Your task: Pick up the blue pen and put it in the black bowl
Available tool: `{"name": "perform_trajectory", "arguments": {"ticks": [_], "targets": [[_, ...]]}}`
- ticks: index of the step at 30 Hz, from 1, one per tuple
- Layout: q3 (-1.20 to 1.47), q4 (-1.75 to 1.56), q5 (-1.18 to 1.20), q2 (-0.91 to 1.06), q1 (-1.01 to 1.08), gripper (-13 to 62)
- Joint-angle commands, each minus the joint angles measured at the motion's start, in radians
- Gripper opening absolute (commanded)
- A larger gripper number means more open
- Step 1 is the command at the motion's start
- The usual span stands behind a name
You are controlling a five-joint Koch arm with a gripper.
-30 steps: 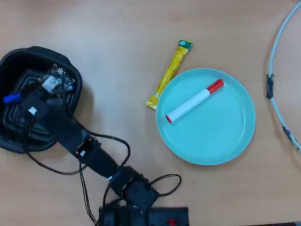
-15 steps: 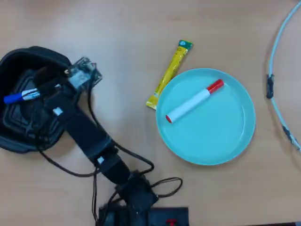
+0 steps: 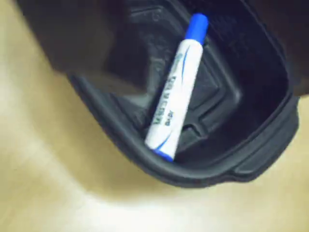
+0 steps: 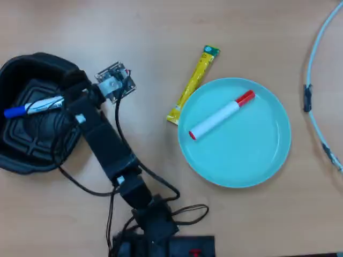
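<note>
Inside the black bowl (image 3: 251, 121), the blue pen (image 3: 176, 92) lies slanted across the ribbed bottom, its blue cap toward the upper wall in the wrist view and its blue end against the lower wall by the rim. In the overhead view the black bowl (image 4: 16, 160) sits at the left edge of the wooden tabletop (image 4: 161, 32), with the blue pen (image 4: 35, 106) inside it, cap pointing left. The hand (image 4: 68, 99) hangs over the bowl's right rim, its tip just beside the pen's white barrel; it is partly open. To the right, a teal plate (image 4: 252, 155) carries a red-capped marker (image 4: 221, 115). A yellow sachet (image 4: 194, 83) lies just beside the plate's upper left rim.
</note>
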Motion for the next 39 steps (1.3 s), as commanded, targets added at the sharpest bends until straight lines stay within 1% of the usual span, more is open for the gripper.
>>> {"name": "perform_trajectory", "arguments": {"ticks": [1, 4, 6, 8, 14, 18, 22, 27, 28, 32, 39], "targets": [[-0.009, -0.002, -0.014, 0.074, 0.011, 31.6], [0.1, -0.08, -0.014, 0.089, 0.015, 31.6], [0.227, -0.164, -0.014, 0.149, 0.025, 31.6], [0.419, -0.293, -0.014, 0.247, 0.029, 31.6], [1.065, -0.719, -0.009, 0.627, 0.069, 31.6], [1.35, -0.877, -0.002, 0.788, 0.123, 31.6], [1.621, -0.988, 0.026, 0.931, 0.239, 31.6], [2.094, -1.207, 0.028, 1.172, 0.362, 31.0], [2.184, -1.238, 0.031, 1.186, 0.371, 30.9], [2.298, -1.338, 0.02, 1.173, 0.397, 30.5], [2.382, -1.344, -0.005, 1.175, 0.405, 30.8]]}}
